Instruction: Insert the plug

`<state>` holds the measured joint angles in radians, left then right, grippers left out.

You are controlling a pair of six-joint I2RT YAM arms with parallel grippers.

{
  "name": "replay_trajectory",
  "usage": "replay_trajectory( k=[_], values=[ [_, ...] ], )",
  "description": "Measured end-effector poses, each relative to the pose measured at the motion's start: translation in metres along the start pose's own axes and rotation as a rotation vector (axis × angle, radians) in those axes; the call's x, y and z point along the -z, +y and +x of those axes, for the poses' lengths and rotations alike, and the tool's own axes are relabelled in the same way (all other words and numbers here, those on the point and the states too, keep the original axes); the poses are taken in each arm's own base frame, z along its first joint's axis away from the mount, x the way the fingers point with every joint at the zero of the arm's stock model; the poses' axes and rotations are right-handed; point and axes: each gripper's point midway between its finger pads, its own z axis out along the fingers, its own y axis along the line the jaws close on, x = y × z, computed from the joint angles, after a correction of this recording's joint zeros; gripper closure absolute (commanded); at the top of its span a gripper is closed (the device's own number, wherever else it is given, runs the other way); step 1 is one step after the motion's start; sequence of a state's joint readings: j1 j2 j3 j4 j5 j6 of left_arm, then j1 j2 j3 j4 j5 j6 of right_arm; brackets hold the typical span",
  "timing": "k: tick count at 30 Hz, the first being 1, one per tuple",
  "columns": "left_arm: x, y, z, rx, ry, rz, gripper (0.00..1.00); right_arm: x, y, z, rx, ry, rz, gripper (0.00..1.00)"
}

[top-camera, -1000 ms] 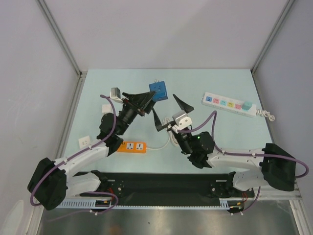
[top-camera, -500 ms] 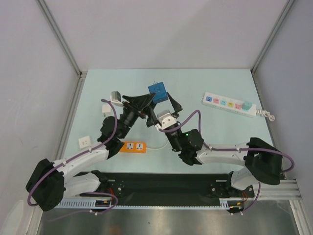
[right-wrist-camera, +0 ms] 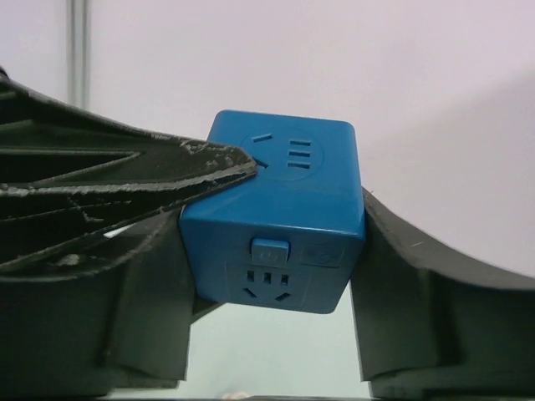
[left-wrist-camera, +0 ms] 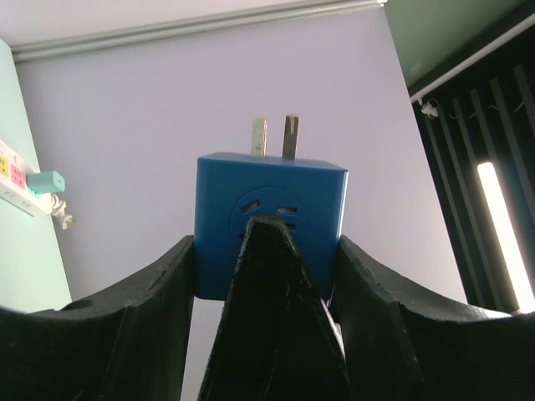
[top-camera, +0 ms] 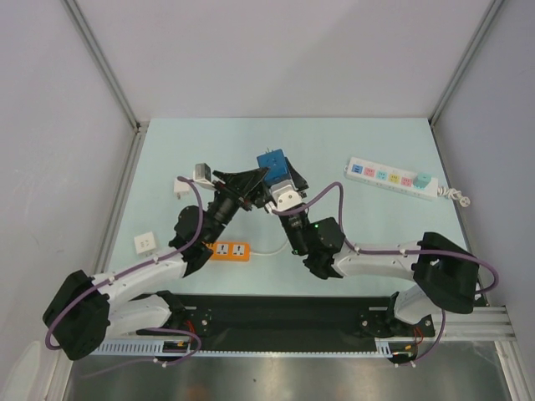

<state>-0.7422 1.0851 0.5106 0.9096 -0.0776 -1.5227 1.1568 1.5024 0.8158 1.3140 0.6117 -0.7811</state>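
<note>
Plug in mid-air with both grippers at it.
Left gripper [left-wrist-camera: 266, 242] is partly open and clamped on the plug [left-wrist-camera: 272, 180] across two opposite sides, prongs pointing up in its wrist camera. Right gripper [right-wrist-camera: 272, 251] is also partly open, jaws bracketing the same plug. One pad [right-wrist-camera: 401, 276] touches its side; can't tell if it actually grips. One right finger lies across the socket face. Plug sits above mid-table [top-camera: 351, 138], well apart from the white strip [top-camera: 391, 178].
</note>
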Motion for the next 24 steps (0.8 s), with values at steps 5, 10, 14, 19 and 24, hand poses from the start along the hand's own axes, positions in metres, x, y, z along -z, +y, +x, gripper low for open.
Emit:
replay_trajectory(
  k=[5, 10, 14, 19, 24],
  values=[
    [0.001, -0.001, 0.002, 0.016, 0.006, 0.009, 0.95, 0.002, 0.0, 0.0, -0.037, -0.004, -0.006, 1.0],
    [0.0, 0.003, 0.01, 0.018, 0.042, 0.012, 0.33, 0.009, -0.005, 0.001, -0.055, -0.007, -0.02, 1.0],
    [0.0, 0.003, 0.017, 0.018, 0.081, 0.026, 0.12, 0.016, -0.013, 0.001, -0.067, 0.004, -0.016, 1.0],
    [0.004, -0.001, 0.019, 0.0, 0.095, 0.046, 0.11, 0.018, -0.043, -0.009, -0.14, 0.034, 0.038, 1.0],
    [0.017, 0.007, 0.012, -0.096, 0.09, -0.015, 0.1, 0.015, -0.097, -0.005, -0.252, 0.175, 0.094, 1.0]
  ],
)
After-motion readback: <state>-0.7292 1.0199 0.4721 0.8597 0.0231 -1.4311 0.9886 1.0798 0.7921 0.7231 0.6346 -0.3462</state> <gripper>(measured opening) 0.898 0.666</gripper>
